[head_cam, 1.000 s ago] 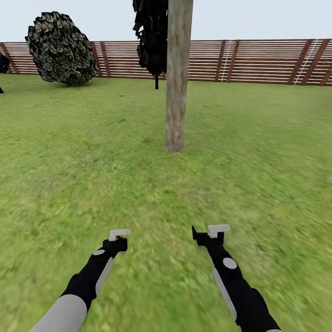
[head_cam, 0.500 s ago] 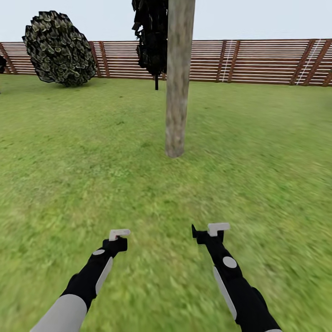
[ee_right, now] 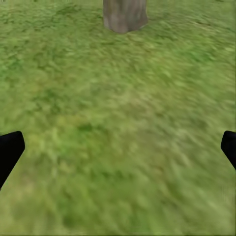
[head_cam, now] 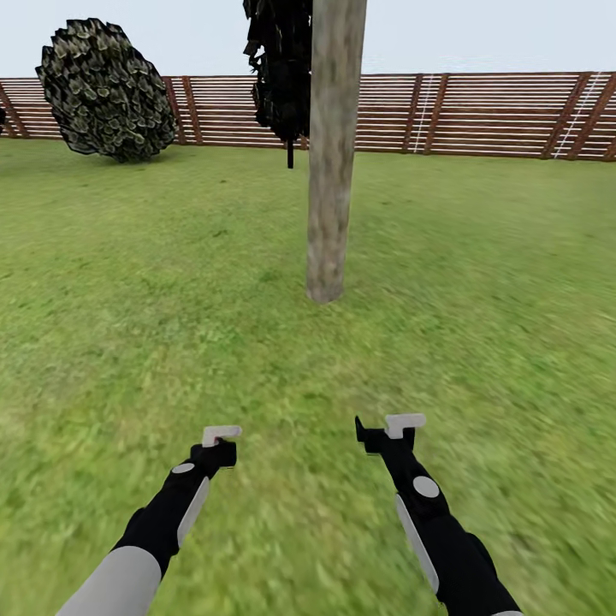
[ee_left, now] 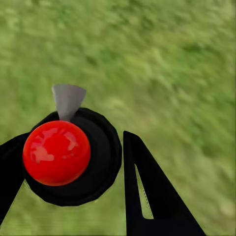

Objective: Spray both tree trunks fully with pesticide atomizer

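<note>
A thick mottled grey-brown tree trunk point(head_cam: 332, 154) rises from the grass point(head_cam: 479, 282) straight ahead of me; its base also shows in the right wrist view point(ee_right: 125, 14). In the left wrist view the pesticide atomizer point(ee_left: 56, 152), a dark round bottle with a shiny red top and a grey nozzle, sits between the black fingers of my left gripper point(ee_left: 73, 164), which is shut on it. In the head view my left gripper point(head_cam: 221, 449) hangs low over the lawn. My right gripper point(head_cam: 381, 436) is open, its fingertips wide apart over bare grass point(ee_right: 118, 150).
A brown slatted fence point(head_cam: 488, 111) closes the lawn at the back. A round leafy bush point(head_cam: 107, 90) stands at the back left. A thin-trunked dark tree point(head_cam: 281, 68) stands just behind and left of the thick trunk. Grass stretches on all sides.
The whole view has shifted slightly: the trunk looks a little nearer and its base sits lower in the picture. Both arms hold the same pose.
</note>
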Tool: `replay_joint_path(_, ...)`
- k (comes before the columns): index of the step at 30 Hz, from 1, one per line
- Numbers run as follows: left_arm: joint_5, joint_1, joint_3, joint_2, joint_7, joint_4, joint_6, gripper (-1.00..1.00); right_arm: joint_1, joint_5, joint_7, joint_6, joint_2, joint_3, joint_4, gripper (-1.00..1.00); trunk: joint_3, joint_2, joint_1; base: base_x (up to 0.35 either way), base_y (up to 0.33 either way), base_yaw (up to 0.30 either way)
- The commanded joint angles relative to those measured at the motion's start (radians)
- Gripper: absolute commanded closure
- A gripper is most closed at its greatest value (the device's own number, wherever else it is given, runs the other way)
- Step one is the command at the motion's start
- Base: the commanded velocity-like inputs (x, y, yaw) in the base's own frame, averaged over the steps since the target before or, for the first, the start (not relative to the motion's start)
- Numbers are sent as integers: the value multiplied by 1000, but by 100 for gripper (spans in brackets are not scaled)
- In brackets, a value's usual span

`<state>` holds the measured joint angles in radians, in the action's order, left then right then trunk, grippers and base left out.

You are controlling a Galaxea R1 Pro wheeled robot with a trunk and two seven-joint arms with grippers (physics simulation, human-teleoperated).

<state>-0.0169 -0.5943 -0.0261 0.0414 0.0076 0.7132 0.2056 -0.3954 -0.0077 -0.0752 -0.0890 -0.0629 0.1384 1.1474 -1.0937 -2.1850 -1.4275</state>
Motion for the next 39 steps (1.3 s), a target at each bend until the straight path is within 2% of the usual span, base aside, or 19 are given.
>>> replay_joint_path(1, 0, 0, 0, 0, 0, 0, 0, 100, 0, 0, 0, 0, 0, 0, 0, -100, 0, 0, 0, 341, 0, 0)
replay_joint_path(39, 0, 1, 0, 9, 0, -1, 0, 100, 0, 0, 0, -1, 0, 1, 0, -100, 0, 0, 0, 341, 0, 0)
